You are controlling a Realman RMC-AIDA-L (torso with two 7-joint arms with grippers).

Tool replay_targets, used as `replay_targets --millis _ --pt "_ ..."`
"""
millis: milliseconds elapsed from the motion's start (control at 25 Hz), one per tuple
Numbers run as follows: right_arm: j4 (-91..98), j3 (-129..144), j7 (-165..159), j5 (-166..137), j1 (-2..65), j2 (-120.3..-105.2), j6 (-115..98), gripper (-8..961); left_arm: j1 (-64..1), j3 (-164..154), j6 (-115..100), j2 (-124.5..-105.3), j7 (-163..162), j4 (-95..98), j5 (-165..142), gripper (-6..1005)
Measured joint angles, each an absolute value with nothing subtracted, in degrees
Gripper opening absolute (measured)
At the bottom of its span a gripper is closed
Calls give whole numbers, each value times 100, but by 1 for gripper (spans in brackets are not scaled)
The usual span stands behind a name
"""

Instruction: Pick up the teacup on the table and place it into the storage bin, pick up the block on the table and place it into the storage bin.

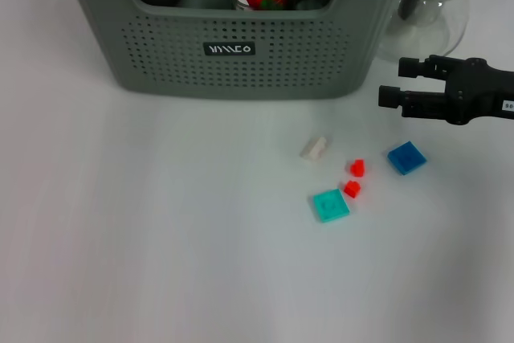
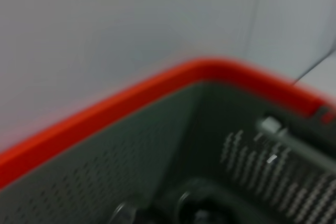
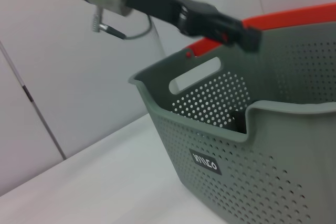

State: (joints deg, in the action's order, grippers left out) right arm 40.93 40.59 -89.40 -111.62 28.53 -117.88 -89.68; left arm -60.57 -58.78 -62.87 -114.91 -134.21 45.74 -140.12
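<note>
Five blocks on table; right pincer open above.

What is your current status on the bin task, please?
Right gripper open, empty, hovering above the blocks. Left gripper over the storage bin, far side. Blue block and other blocks on the table. Path unobstructed.

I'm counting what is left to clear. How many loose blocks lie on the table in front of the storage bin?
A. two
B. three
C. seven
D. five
D: the head view shows a white block, two small red blocks, a blue block and a teal block on the table, in front of the storage bin.
</note>
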Motion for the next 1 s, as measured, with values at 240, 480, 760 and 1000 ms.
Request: replay_targets --millis 240,480,760,1000 --pt "4091 4061 -8938 -11162 2864 -11787 -8946 855 -6448 -6010 -5634 -11963 -13887 4203 -15406 534" --pt "4087 4061 -8938 -11163 2866 -11791 -8905 855 -6101 -5869 -5899 -12087 -13811 5063 -14982 556" --pt "4118 4054 -8938 -11163 2853 -11784 -8905 855 -3903 -5480 -6779 -12396 -12479 7728 -12068 626" --pt "4102 4060 -8930 -11164 2838 -11738 -8848 855 -2592 -4068 -9147 -12474 -10252 7461 -8824 675"
